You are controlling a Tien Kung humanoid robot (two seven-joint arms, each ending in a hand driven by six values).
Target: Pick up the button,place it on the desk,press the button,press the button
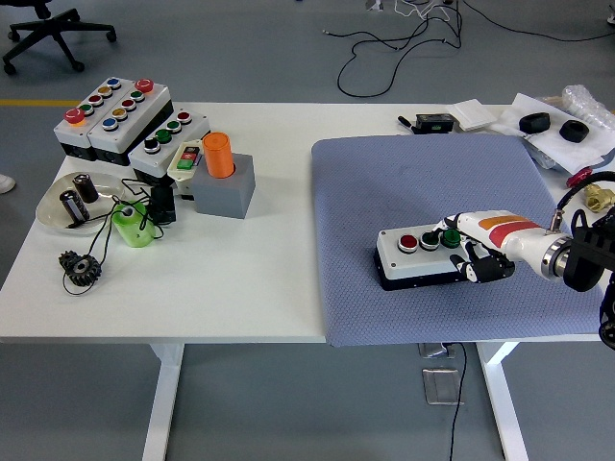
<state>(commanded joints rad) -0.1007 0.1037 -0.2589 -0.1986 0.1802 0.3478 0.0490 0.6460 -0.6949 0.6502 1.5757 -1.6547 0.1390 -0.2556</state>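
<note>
A white button box [420, 256] with a black base lies on the blue-grey mat [423, 182]. It carries a red button and two green ones. My right hand [471, 252] comes in from the right and rests on the box's right end. One white finger lies over the rightmost green button [450, 236], and the other fingers curl down against the box's right side. The left arm is out of view.
Several other button boxes [125, 120] stand at the table's far left, with a grey block holding an orange cylinder [219, 156], a clear dish [67, 206], a green part [132, 226] and a black gear [79, 266]. Black and white items [548, 123] lie at the far right.
</note>
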